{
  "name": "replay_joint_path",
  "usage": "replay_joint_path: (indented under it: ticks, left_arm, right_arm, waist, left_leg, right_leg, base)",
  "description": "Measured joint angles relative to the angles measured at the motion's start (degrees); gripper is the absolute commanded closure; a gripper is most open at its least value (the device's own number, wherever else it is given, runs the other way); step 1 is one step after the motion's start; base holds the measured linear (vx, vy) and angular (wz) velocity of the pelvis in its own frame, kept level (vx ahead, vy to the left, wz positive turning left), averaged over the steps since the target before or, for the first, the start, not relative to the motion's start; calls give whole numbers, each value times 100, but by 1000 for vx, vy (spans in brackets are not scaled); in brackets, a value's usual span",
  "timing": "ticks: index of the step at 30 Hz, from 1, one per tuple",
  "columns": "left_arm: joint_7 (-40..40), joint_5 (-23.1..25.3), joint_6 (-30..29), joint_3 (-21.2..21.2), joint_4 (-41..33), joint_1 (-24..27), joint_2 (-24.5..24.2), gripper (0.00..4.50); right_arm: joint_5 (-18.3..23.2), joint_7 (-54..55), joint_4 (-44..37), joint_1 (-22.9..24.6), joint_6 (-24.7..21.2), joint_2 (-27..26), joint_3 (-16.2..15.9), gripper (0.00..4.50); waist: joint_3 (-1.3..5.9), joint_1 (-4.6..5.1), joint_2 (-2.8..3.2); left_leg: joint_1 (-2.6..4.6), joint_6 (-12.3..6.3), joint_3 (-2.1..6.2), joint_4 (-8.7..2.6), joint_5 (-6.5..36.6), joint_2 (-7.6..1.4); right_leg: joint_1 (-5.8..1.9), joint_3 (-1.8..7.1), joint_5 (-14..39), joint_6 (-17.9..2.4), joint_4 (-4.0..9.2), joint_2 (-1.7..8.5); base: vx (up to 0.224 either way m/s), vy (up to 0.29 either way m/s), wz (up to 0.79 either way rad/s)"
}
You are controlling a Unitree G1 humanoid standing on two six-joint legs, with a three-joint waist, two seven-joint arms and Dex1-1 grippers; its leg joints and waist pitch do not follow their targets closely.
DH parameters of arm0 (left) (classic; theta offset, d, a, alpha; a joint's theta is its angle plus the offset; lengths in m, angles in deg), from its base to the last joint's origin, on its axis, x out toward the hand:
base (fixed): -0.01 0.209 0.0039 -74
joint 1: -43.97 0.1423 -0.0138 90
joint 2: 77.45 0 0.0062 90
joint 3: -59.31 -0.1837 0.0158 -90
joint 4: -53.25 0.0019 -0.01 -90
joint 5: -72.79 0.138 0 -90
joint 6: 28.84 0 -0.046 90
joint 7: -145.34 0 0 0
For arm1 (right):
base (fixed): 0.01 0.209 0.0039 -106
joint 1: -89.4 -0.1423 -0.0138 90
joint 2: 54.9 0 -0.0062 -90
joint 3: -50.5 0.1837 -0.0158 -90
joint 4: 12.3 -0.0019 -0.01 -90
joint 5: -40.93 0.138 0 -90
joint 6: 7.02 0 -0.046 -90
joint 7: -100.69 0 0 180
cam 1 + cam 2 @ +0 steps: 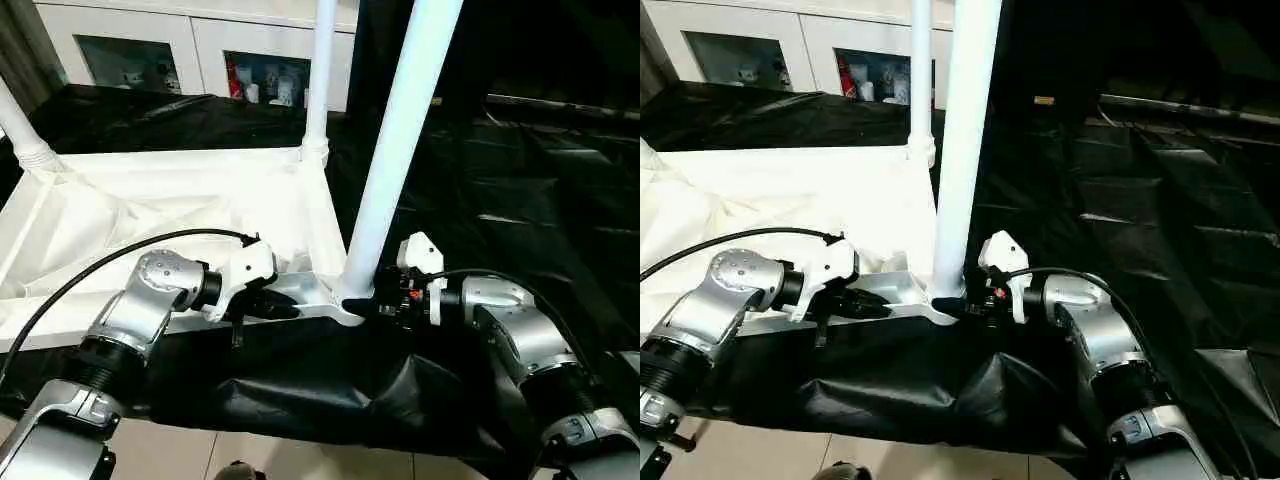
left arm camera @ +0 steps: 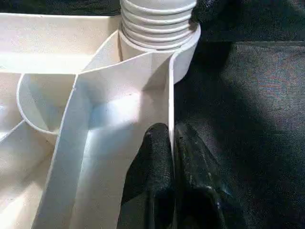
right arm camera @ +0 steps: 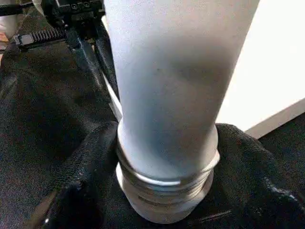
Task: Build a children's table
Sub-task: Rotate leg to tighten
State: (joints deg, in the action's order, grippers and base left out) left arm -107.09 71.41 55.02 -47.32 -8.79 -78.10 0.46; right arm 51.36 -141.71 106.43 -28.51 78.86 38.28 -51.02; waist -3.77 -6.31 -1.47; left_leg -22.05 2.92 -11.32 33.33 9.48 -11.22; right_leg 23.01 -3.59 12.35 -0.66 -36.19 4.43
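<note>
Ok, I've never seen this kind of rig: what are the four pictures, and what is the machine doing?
It is a two-armed robot. Two pictures look down from its head; the other two come from cameras on its wrists. An upside-down white table top lies on a black cloth. The left hand pinches the top's rim by the near corner. The right hand has its fingers around the base of the leg standing in that corner socket. Two more legs already stand in other corners.

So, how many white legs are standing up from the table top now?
3. One leg stands in the near corner socket, with the right claw at its base. One leg rises at the far corner. One leg leans at the far left corner. A fourth may be hidden.
</note>
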Motion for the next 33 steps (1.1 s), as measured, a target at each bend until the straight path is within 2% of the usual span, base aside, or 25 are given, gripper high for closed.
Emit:
replay_joint_path:
  ticks: [2,7,12,14,17,19,20,21,23,24,26,29,33]
  left_arm:
    - [199,41,-21,19,42,-7,62,450]
    - [1111,267,-296,106,344,-216,504,450]
    - [2395,576,-897,176,697,-539,1268,450]
    - [2798,648,-1089,175,773,-616,1553,450]
    - [3093,758,-1141,157,843,-675,1736,450]
    - [3137,787,-1122,140,844,-678,1747,450]
    - [3140,793,-1103,136,844,-678,1746,450]
    - [3135,796,-1090,131,844,-678,1744,450]
    - [3061,796,-1051,127,834,-678,1709,450]
    - [3025,796,-1028,126,833,-677,1687,450]
    - [2900,794,-927,106,812,-670,1577,450]
    - [2668,779,-779,107,716,-618,1403,450]
    - [2001,627,-459,108,412,-401,975,450]
  right_arm:
    - [-5,226,126,2,19,-130,85,174]
    - [-109,1712,562,-59,50,-786,445,175]
    - [-118,3860,1372,-506,40,-1716,1077,175]
    - [-159,4384,1672,-712,92,-1838,1131,175]
    - [-316,4774,1934,-891,226,-1900,1125,175]
    - [-387,4773,1997,-917,315,-1903,1121,175]
    - [-384,4748,2032,-924,373,-1904,1135,141]
    - [-372,4686,2055,-931,433,-1905,1186,141]
    - [-300,4464,2092,-929,496,-1901,1313,103]
    - [-228,4355,2092,-928,504,-1900,1348,100]
    - [-144,4011,2089,-919,556,-1833,1323,85]
    - [-121,3395,1844,-779,517,-1577,1167,54]
    - [-118,2026,983,-459,245,-783,710,54]
  waist:
    - [5,2,-7]
    - [15,63,-23]
    - [22,138,-35]
    - [23,135,-35]
    - [24,120,-33]
    - [24,113,-33]
    - [24,112,-33]
    - [24,110,-33]
    - [23,115,-32]
    - [23,117,-32]
    - [22,121,-33]
    - [21,117,-32]
    - [21,106,-32]
  left_leg:
    - [7,0,2,9,0,-2]
    - [29,19,3,30,-14,-8]
    - [89,32,1,33,-22,-7]
    - [106,32,4,28,-21,-7]
    - [107,32,4,21,-21,-5]
    - [106,32,4,14,-21,-5]
    - [106,32,4,9,-21,-5]
    - [106,32,3,6,-21,-5]
    - [102,32,3,-1,-22,-5]
    - [101,32,2,-6,-22,-5]
    - [98,32,2,-17,-22,-5]
    - [88,33,1,-34,-23,-5]
    - [50,31,-8,-51,-23,-5]
  right_leg:
    - [-6,0,-1,-2,-8,0]
    - [-30,1,-33,-34,-6,0]
    - [-74,2,-41,-11,18,7]
    - [-92,-2,-41,-9,36,8]
    - [-96,-2,-44,-5,39,8]
    - [-96,-3,-46,-4,40,8]
    - [-96,-4,-50,-9,40,8]
    - [-95,-5,-51,-10,40,8]
    - [-91,-6,-51,-11,41,8]
    - [-88,-6,-51,-11,41,7]
    - [-78,-7,-52,-12,41,7]
    - [-64,-8,-50,-8,41,5]
    - [-16,-8,-42,2,43,5]
  base:
    - [0,0,0]
    - [0,0,0]
    - [0,0,0]
    - [0,0,0]
    - [0,0,0]
    - [0,0,0]
    - [0,0,0]
    - [0,0,0]
    - [0,0,0]
    - [0,0,0]
    - [0,0,0]
    - [0,0,0]
    - [0,0,0]
